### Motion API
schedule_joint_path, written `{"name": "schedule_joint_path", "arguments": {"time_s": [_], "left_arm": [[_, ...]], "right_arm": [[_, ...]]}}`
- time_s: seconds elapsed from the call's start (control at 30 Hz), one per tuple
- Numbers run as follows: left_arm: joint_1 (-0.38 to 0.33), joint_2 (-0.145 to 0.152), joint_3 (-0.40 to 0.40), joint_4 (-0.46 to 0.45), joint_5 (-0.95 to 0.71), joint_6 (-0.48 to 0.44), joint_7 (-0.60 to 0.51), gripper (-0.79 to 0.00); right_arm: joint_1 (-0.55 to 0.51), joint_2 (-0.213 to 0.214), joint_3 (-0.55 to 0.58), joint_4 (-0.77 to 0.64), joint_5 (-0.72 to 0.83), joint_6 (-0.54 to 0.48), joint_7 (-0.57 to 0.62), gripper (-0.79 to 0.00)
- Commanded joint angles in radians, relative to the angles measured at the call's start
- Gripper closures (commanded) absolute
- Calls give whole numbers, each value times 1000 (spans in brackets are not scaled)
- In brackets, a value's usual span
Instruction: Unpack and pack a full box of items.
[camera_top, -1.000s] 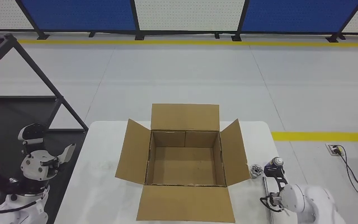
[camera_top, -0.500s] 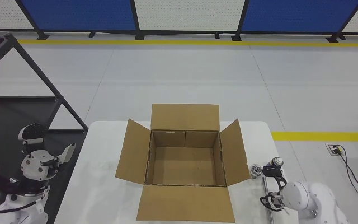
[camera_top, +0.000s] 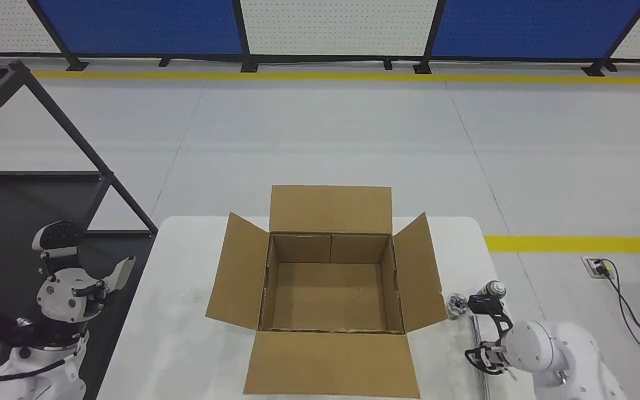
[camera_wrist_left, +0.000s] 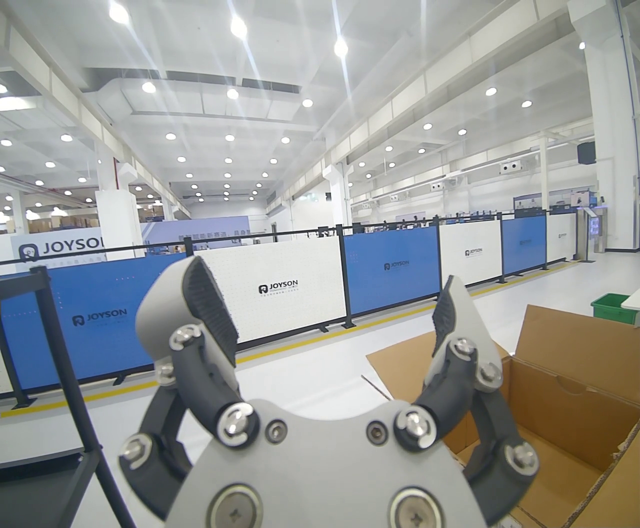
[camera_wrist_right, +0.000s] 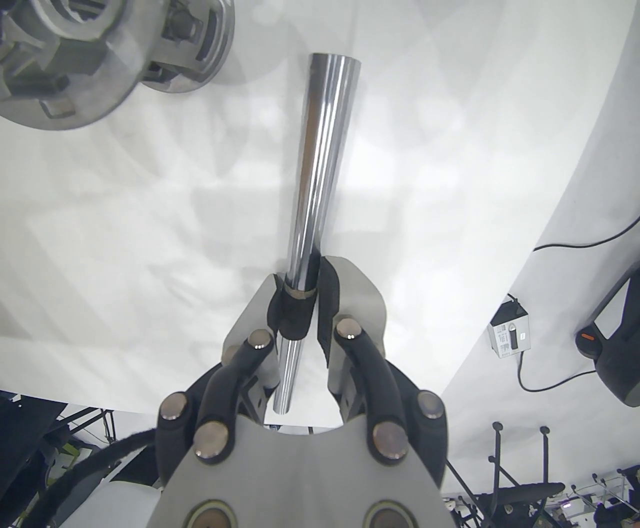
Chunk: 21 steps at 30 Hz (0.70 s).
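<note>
A white table (camera_top: 180, 330) carried a large brown cardboard box (camera_top: 330, 295) at its middle, standing upright with all four flaps folded outward and the opening facing up. In the left wrist view the box's near flap and inner wall showed past the tool. The left gripper (camera_wrist_left: 325, 285) sat off the table's left edge, well apart from the box, beside a black metal frame (camera_top: 60, 130); its two grey fingers with black ribbed pads (camera_wrist_left: 210, 310) were spread wide with nothing between them. The right gripper (camera_wrist_right: 302, 280) was over the table's right part, just beyond the box's right flap, and its fingers were still closing around a slim polished chrome rod (camera_wrist_right: 325, 150), at a black sleeve between its ends. The rod ran out from the fingers over the white tabletop; whether it touched the surface could not be told. A round grey metal flanged part (camera_wrist_right: 75, 60) lay on the table near the rod's far end, apart from it and close to the box's right flap.
</note>
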Motion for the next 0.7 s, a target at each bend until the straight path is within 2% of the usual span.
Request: {"name": "schedule_joint_path", "arguments": {"time_s": [0.0,0.03,0.3,0.67], "left_arm": [[0,0,0,0,0,0,0,-785],[0,0,0,0,0,0,0,-785],[0,0,0,0,0,0,0,-785],[0,0,0,0,0,0,0,-785]], "right_arm": [[-2,1,1,-1,2,0,-1,-28],[-4,2,4,-5,6,1,-4,0],[-77,17,91,-131,29,5,-21,0],[-312,44,398,-562,208,-84,-52,0]]}}
